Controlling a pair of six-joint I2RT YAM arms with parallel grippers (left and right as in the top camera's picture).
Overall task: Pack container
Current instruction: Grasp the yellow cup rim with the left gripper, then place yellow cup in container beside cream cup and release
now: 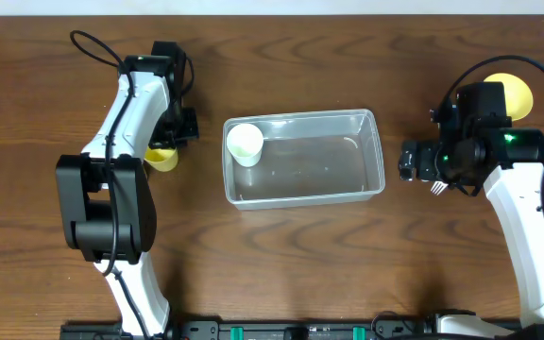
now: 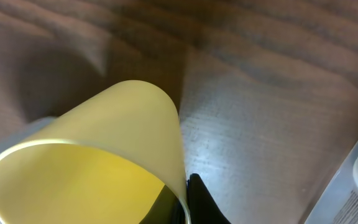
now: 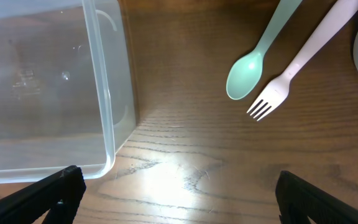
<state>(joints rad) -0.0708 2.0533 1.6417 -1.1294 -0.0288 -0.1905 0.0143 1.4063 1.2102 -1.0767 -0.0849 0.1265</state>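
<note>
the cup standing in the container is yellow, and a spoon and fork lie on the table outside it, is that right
Not quite: the cup in the container is white, not yellow, as the overhead view shows; the yellow cup is outside it. The spoon and fork do lie on the table outside it.

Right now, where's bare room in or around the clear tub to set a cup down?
The container floor is free from the white cup in its far-left corner to the right wall. Bare table borders its near side. Crowded: spoon and fork right of it, yellow cup left.
</note>
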